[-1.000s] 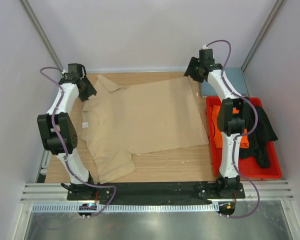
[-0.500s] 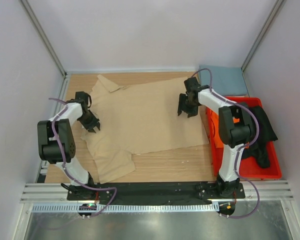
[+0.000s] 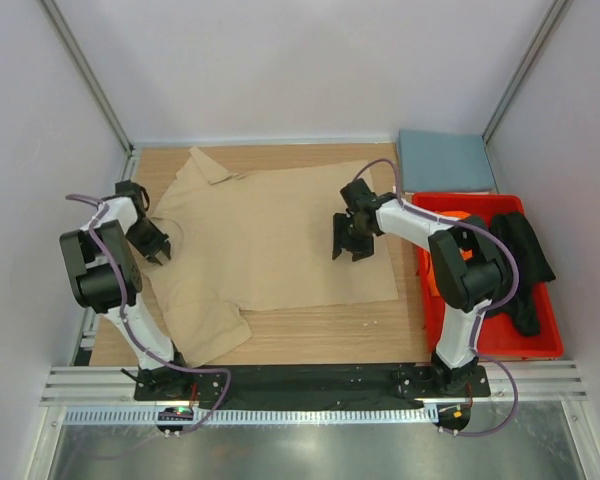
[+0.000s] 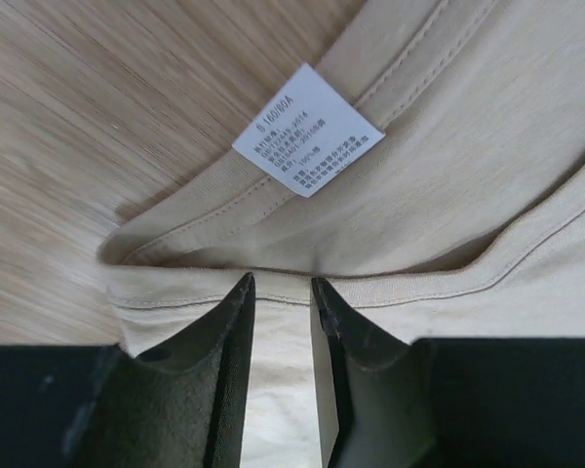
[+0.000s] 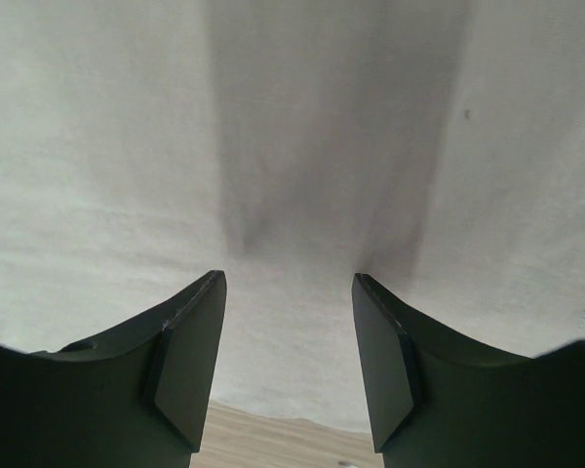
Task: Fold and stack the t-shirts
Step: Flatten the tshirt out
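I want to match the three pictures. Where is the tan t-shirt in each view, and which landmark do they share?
Top external: the tan t-shirt lies spread across the middle.
Left wrist: its collar, with a white label, fills the right and lower part.
Right wrist: its plain cloth fills nearly the whole frame.
Shared landmark: the wooden table, upper left in the left wrist view, a bottom strip in the right wrist view.
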